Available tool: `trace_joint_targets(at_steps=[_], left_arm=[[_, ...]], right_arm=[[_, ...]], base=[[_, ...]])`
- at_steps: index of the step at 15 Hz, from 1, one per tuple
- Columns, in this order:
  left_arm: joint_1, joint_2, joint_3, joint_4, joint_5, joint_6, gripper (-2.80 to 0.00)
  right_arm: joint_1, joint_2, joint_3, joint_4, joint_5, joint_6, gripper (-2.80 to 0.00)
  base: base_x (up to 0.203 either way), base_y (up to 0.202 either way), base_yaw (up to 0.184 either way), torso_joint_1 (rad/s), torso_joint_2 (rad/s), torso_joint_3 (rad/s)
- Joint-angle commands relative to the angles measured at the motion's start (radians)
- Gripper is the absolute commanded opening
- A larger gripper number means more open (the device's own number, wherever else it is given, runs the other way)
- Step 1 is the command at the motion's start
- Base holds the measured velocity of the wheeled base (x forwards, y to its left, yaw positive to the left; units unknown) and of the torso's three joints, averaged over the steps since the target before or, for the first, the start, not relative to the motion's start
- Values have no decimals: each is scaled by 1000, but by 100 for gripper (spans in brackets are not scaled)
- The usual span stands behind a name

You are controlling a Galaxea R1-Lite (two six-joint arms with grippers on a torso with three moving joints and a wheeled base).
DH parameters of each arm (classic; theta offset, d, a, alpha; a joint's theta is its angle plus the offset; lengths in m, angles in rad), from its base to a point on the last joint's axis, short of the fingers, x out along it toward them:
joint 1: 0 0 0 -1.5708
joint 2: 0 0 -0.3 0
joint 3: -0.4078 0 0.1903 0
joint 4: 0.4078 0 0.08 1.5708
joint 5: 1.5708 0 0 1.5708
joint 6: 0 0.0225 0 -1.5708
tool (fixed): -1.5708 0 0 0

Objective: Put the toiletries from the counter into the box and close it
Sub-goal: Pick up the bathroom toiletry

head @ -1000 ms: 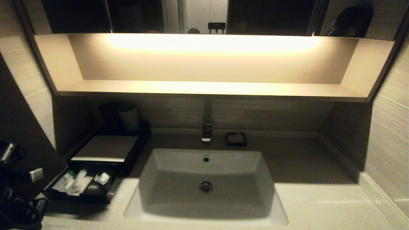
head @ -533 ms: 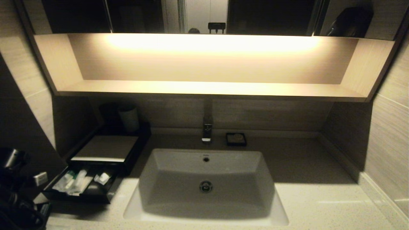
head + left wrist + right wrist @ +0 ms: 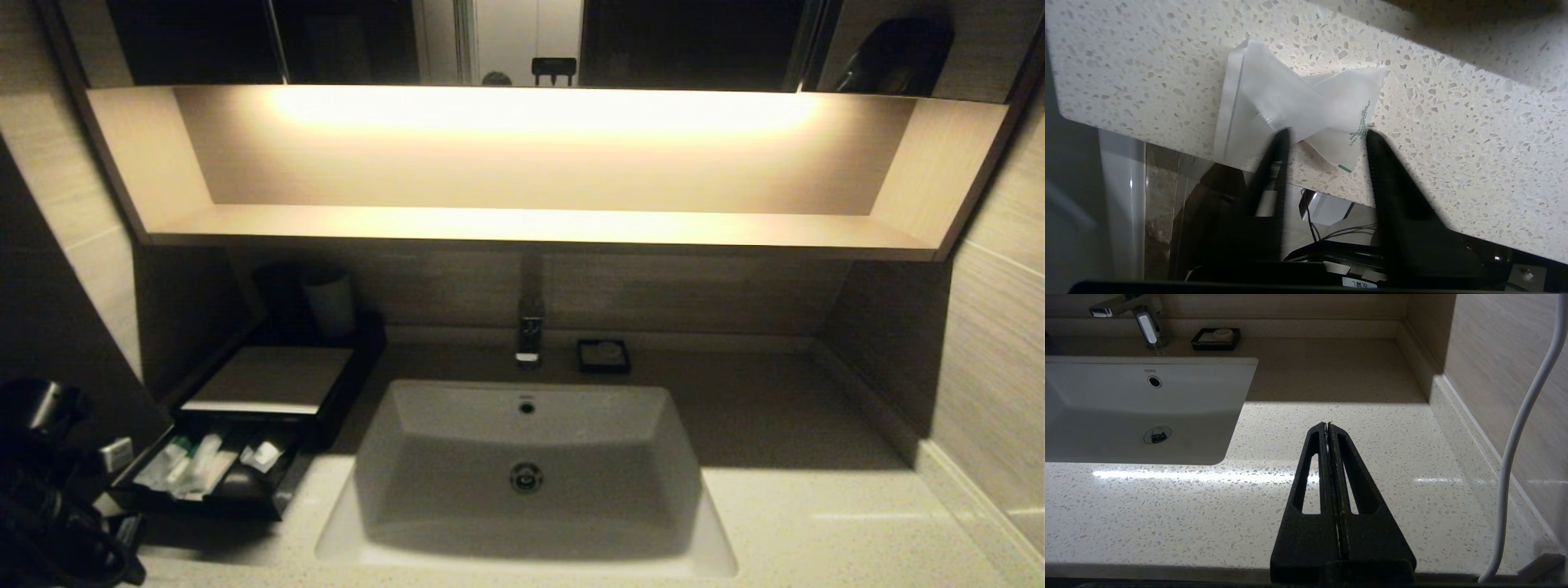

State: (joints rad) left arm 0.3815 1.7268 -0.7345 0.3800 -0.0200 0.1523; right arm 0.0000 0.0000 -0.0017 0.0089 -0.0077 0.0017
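Note:
The black box (image 3: pixel 269 377) stands at the counter's (image 3: pixel 816 523) left, its drawer (image 3: pixel 245 490) pulled out with several white toiletries (image 3: pixel 192 465) inside. My left arm (image 3: pixel 49 506) is low at the front left, just in front of the drawer. In the left wrist view my left gripper (image 3: pixel 1327 131) is open, its fingertips (image 3: pixel 1284 134) just short of two overlapping white sachets (image 3: pixel 1290 102), one with green print, lying at the counter's front corner edge (image 3: pixel 1453 143). These sachets are hidden in the head view. My right gripper (image 3: pixel 1328 424) is shut and empty above the counter (image 3: pixel 1167 506), right of the basin.
The white basin (image 3: pixel 526 465) fills the middle, with the faucet (image 3: pixel 529 335) and a small black dish (image 3: pixel 603 356) behind it. A pale cup (image 3: pixel 329 302) stands behind the box. The lit shelf (image 3: pixel 531 220) hangs above. A white cable (image 3: pixel 1519 437) runs by the right wall.
My left arm has shifted a little to the right, closer to the drawer's front corner. The box, drawer and right arm have not moved.

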Motion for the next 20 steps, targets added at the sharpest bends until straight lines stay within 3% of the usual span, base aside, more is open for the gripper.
trace_joint_targets(at_steps=[1, 20], left_arm=[[0, 29, -6, 0, 0, 1, 0], [2, 105, -8, -47, -5, 0, 0]], right_arm=[[0, 0, 0, 0, 0, 0, -280], [0, 0, 0, 0, 0, 0, -280]], base=[[0, 0, 0, 0, 0, 0], [0, 0, 0, 0, 0, 0]])
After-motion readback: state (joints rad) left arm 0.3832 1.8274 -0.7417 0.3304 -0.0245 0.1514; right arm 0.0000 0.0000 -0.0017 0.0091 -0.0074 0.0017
